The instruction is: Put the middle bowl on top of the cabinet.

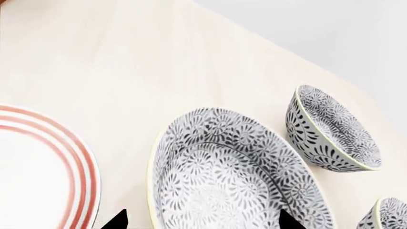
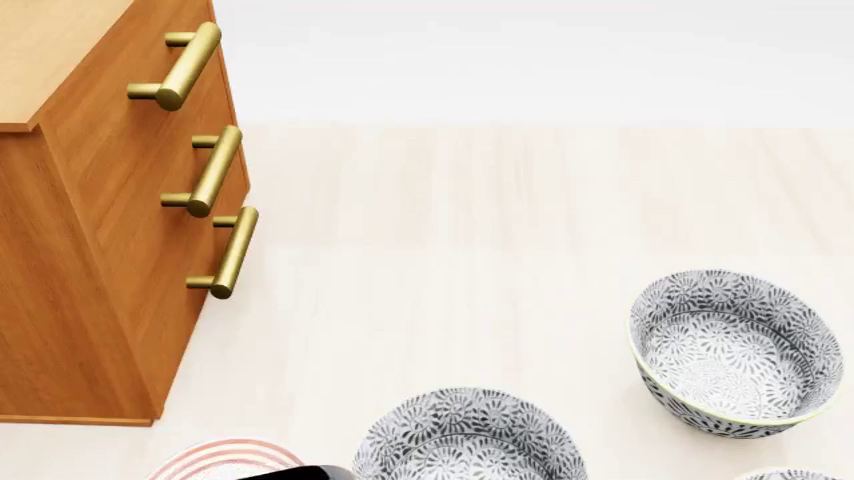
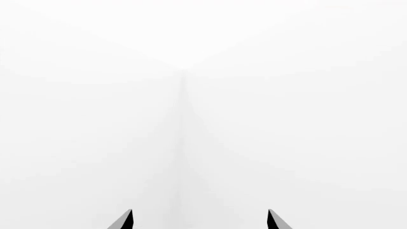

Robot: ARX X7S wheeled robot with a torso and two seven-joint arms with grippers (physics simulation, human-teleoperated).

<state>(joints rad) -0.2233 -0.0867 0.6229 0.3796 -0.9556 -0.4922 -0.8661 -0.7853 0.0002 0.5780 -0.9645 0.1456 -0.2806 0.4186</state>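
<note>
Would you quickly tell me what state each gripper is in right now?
Left gripper: open, holding nothing, fingertips either side of a patterned bowl's left rim.
Right gripper: open, holding nothing, facing blank white background.

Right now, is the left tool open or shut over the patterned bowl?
Open. In the left wrist view, its two black tips stand wide apart, straddling the left rim of the deep grey-black floral bowl beside the red-ringed white plate; nothing gripped.

Three patterned bowls (image 1: 235, 176) (image 1: 334, 129) (image 1: 388, 214), one red-ringed plate (image 1: 38, 167), one cabinet (image 2: 94, 250) with three brass handles (image 2: 180, 65) (image 2: 207, 172) (image 2: 230, 252).
</note>
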